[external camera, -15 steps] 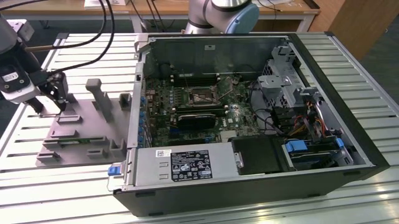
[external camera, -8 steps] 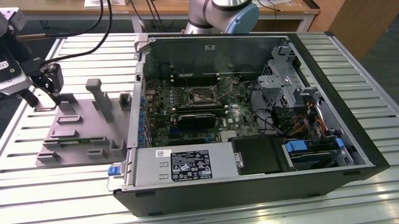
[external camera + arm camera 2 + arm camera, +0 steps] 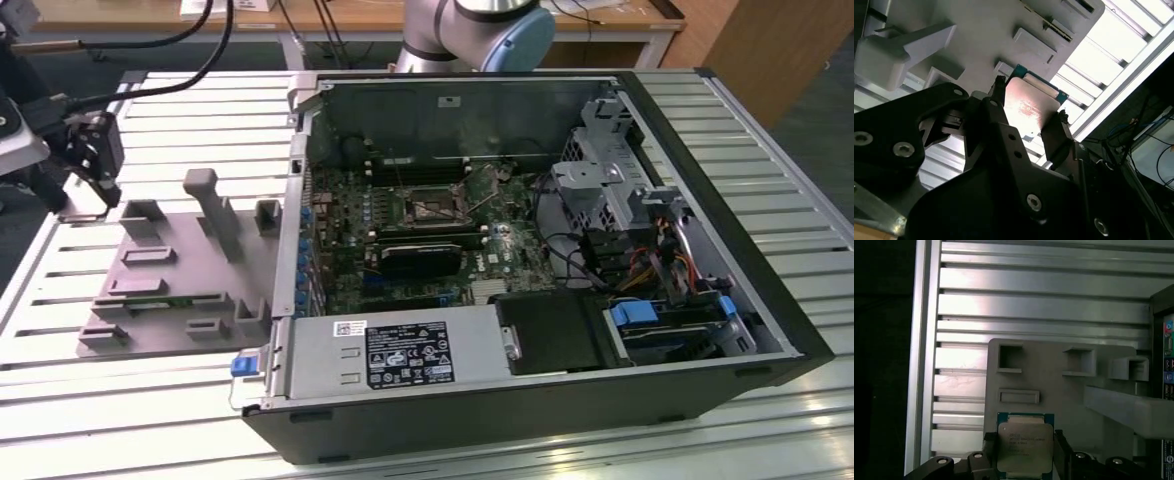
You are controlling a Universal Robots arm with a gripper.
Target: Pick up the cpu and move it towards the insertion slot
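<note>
One gripper (image 3: 1024,454) clamps one flat, square, silvery cpu (image 3: 1025,442) between two black fingers (image 3: 990,447). One grey plastic fixture (image 3: 1064,390) lies beneath; one metal-framed insertion slot (image 3: 434,205) sits well apart.

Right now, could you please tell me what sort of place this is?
Probably a robotics lab for computer assembly: an opened desktop tower on a slotted table, a grey fixture beside it, the gripper holding the cpu.

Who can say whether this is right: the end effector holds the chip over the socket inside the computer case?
Wrong place. The end effector holds the chip over the grey fixture beside the computer case, not over the socket, as both wrist views show.
</note>
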